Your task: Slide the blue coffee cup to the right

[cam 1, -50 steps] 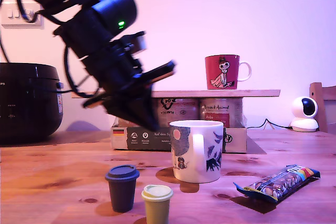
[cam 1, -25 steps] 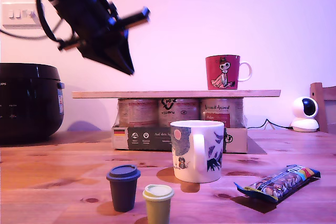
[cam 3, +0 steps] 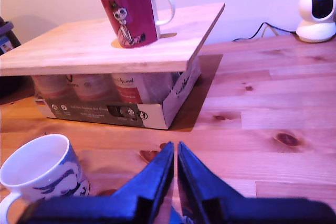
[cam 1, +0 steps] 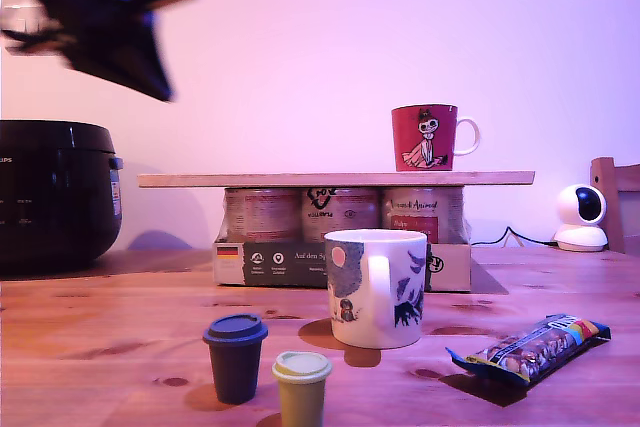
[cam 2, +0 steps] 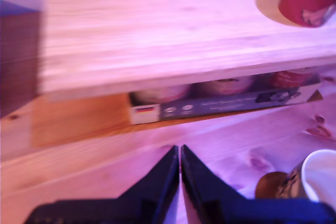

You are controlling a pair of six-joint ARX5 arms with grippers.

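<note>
The blue coffee cup (cam 1: 375, 287), a small dark blue cup with a lid, stands upright on the wooden table (cam 1: 100, 317) in front of the box. My first gripper (cam 1: 163, 93) is a blurred dark shape high at the exterior view's upper left, far above the cup and apart from it. In the first wrist view it (cam 2: 180, 149) is shut on nothing, with the white mug's rim (cam 2: 319, 177) off to one side. My second gripper (cam 3: 175, 145) is shut and empty, the white mug beside it; this arm does not show in the exterior view.
A red mug (cam 1: 427, 137) stands on a wooden board (cam 1: 250, 179) laid over a box of cans (cam 1: 280, 262). A small pale yellow lidded cup stands beside the blue one, in front of a white mug, a snack bar (cam 1: 530, 347) at the exterior view's right. A black cooker (cam 1: 55, 192) and a white camera (cam 1: 580, 217) stand further back.
The arm in the exterior view has lifted from just beside the white mug up and toward that view's upper left. The cup has stayed where it was.
</note>
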